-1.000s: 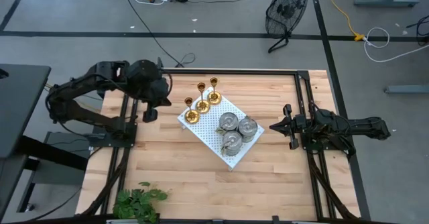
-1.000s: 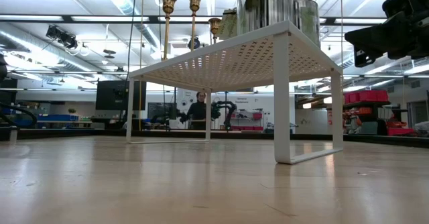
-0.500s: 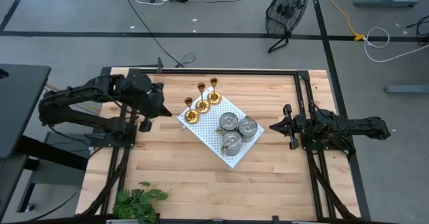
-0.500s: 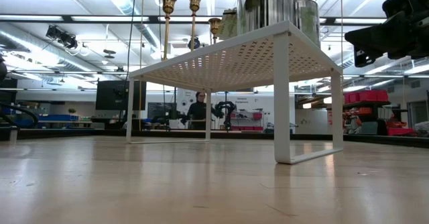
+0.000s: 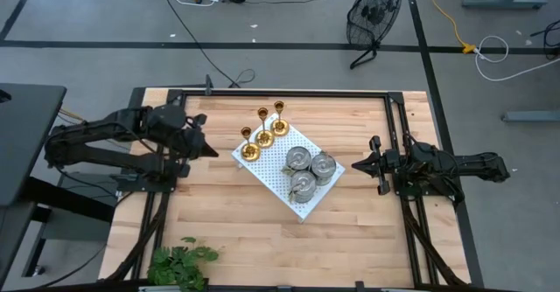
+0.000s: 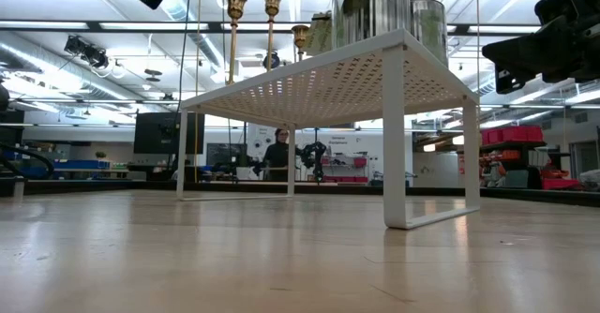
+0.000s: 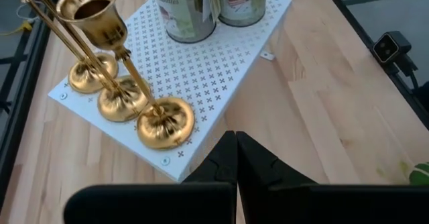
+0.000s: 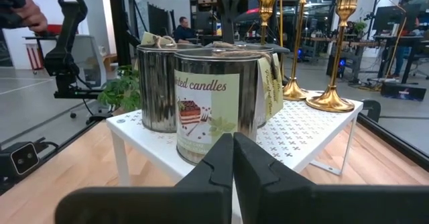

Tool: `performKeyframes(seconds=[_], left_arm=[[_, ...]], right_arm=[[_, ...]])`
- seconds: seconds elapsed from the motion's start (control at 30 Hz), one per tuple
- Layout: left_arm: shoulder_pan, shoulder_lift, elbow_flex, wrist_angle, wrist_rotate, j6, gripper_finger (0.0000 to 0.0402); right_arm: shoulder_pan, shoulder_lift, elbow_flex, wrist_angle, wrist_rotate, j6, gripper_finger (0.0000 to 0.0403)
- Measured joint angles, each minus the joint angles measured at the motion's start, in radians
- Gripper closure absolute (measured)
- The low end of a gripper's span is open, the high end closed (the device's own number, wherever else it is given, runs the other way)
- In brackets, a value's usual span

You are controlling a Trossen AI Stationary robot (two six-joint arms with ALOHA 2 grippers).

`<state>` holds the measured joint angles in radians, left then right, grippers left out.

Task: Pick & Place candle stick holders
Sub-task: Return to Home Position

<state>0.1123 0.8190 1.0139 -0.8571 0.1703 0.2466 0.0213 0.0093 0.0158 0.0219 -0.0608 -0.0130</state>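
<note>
Left gripper (image 5: 208, 149), fingers pressed together, empty, hangs beside the white perforated shelf (image 5: 267, 171) bearing three slim shiny brass candle stick holders (image 5: 262, 133) and three squat silver tins (image 5: 308, 171); right gripper (image 5: 357, 164) likewise closed.

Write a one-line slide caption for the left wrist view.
Left gripper, shut and empty, looks over three brass candle stick holders and two candle tins standing on the white perforated board.

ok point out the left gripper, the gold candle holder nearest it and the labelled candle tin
left gripper (image 7: 236, 137): left wrist view, where its shut fingertips meet.
nearest gold candle holder (image 7: 165, 122): left wrist view, on its round base.
labelled candle tin (image 8: 213, 108): right wrist view, on its paper label.
</note>
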Motion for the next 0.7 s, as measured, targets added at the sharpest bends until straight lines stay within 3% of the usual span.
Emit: performKeyframes(seconds=[0.2,0.43,0.7], left_arm=[[0.000,-0.052,-0.041,0.053,0.011,0.000,0.0401],[-0.006,-0.146,-0.172,0.153,0.018,-0.007,0.0401],[-0.080,-0.226,-0.371,0.409,0.017,-0.063,0.0401]], right_arm=[[0.000,0.000,0.000,0.000,0.000,0.000,0.0387],[0.000,0.000,0.000,0.000,0.000,0.000,0.0387],[0.000,0.000,0.000,0.000,0.000,0.000,0.0387]])
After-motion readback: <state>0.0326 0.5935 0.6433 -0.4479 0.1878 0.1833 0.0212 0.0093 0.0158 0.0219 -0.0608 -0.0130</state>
